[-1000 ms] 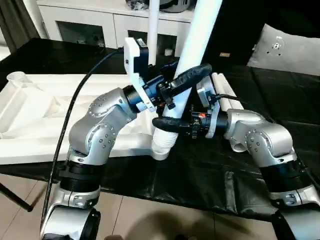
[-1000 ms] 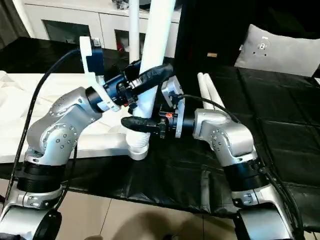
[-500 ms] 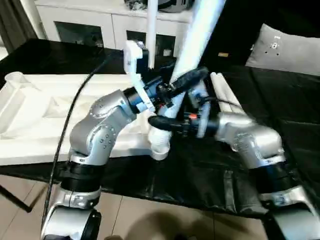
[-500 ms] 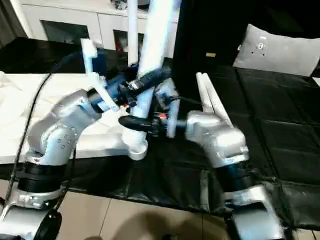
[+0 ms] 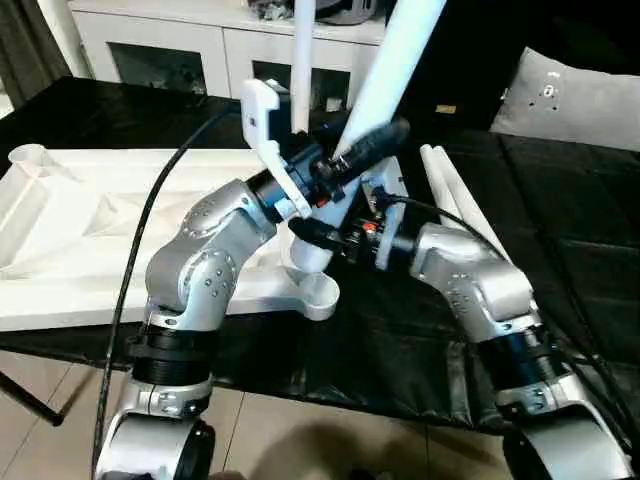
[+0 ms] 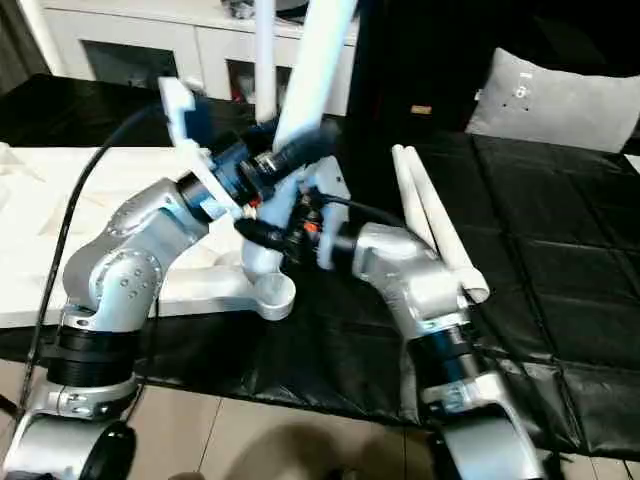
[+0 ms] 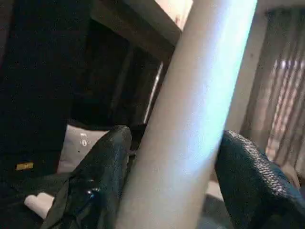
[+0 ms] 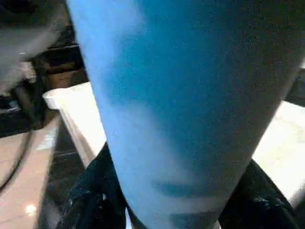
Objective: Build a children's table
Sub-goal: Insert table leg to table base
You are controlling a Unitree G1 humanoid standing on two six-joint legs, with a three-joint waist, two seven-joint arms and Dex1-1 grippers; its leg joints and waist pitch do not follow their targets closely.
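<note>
Leaning white leg (image 5: 395,55) between both jaws; right clenched on it, left jaws' state unclear

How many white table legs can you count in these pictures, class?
4: one leg tilted between both grippers above the tabletop's near corner socket, one standing upright behind, two lying together on the black cover. None seems hidden.

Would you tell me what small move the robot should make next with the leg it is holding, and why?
Probably lower the leg toward the near corner socket: its lower end hangs tilted above it, unseated, with the right pincer gripping low and the left pincer around it higher up.
</note>
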